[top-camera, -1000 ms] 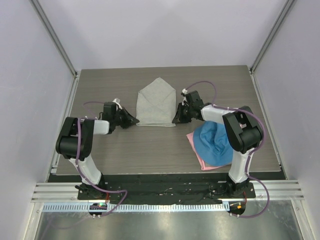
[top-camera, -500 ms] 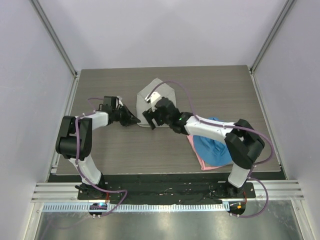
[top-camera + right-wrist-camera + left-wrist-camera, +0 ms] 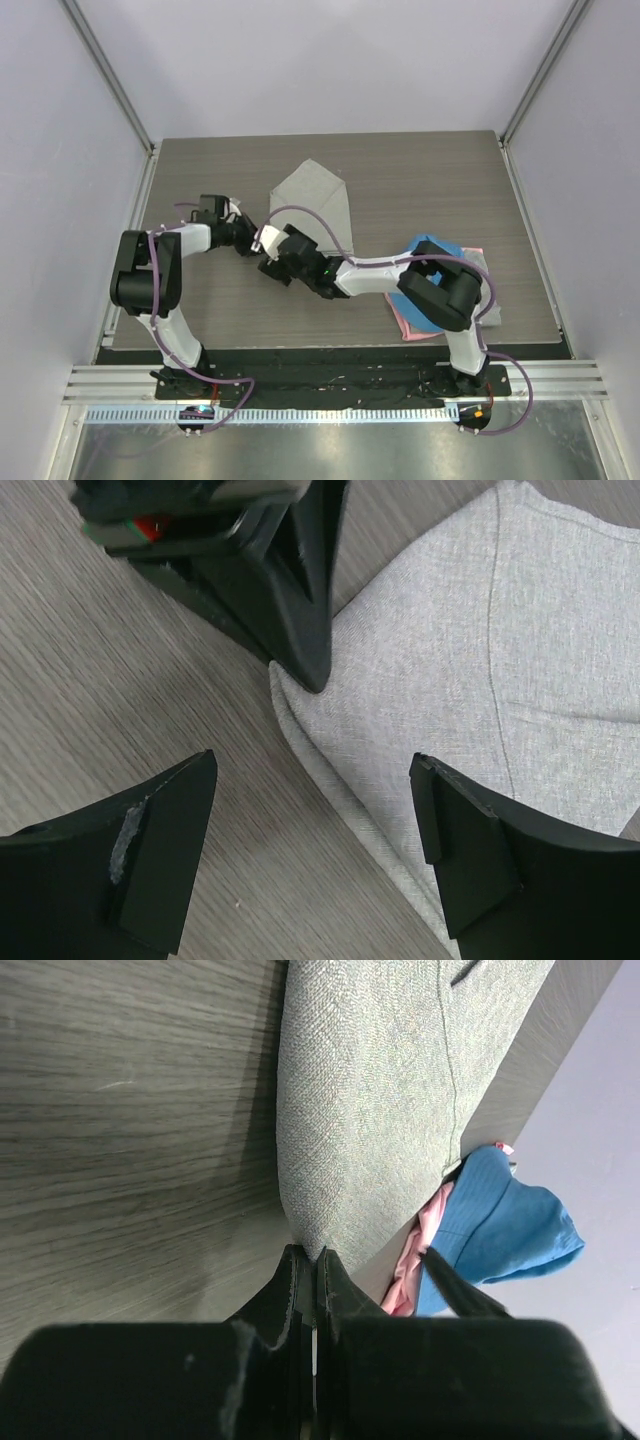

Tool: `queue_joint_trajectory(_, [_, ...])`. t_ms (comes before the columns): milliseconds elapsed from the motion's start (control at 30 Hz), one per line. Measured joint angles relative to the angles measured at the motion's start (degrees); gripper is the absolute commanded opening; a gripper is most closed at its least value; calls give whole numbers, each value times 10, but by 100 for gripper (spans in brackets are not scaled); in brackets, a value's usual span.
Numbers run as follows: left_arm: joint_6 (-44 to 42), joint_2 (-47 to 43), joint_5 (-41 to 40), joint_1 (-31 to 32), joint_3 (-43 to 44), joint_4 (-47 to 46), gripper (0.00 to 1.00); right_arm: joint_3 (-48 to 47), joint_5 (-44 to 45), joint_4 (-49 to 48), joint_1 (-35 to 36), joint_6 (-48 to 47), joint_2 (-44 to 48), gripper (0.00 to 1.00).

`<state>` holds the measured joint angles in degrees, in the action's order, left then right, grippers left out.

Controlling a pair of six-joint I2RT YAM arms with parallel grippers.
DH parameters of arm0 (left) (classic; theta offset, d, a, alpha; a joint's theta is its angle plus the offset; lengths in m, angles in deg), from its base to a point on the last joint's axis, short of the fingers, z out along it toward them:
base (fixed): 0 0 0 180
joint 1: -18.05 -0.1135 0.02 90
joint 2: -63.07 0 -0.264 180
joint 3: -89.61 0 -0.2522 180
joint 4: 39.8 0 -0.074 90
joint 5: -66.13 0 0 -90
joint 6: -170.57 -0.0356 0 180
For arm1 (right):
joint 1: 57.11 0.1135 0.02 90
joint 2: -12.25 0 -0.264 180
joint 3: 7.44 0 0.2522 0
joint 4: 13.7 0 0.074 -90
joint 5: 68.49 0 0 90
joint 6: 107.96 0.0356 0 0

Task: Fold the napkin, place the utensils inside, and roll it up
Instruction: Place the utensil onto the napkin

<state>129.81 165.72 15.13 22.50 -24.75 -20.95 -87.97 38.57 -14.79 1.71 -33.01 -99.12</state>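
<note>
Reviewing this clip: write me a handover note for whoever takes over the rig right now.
Left gripper: shut on the napkin, pinching its near-left corner low over the table.
Right gripper: open, reached across, fingers either side of that same corner's edge, gripping nothing.
The napkin lies folded mid-table, its far end pointed. The blue cloth and pink cloth are piled at the right, apart from it.
Done: the folding looks at least partly done.
Left: no spoon shows in any view. Find it, place it inside, then roll up.
</note>
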Motion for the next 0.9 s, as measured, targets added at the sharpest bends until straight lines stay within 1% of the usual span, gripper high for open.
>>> queue_joint_trajectory(167, [-1,0,15,-13,-4,3,0,-2,55,-34,15,-29,-57,82])
queue_joint_trajectory(500, [-5,-1,25,-38,-5,18,0,1,171,-111,14,-89,-90,71])
queue_joint_trajectory(633, [-6,-1,29,-51,-6,21,0,29,210,-148,14,-104,-90,70])
queue_joint_trajectory(767, [-7,-1,29,-62,-6,23,0,70,231,-191,15,-117,-79,67])
queue_joint_trajectory(867, [-7,-1,30,-63,-6,23,0,98,240,-216,14,-132,-70,61])
queue_joint_trajectory(900, [-8,-1,31,-63,-6,23,0,105,240,-225,14,-139,-70,58])
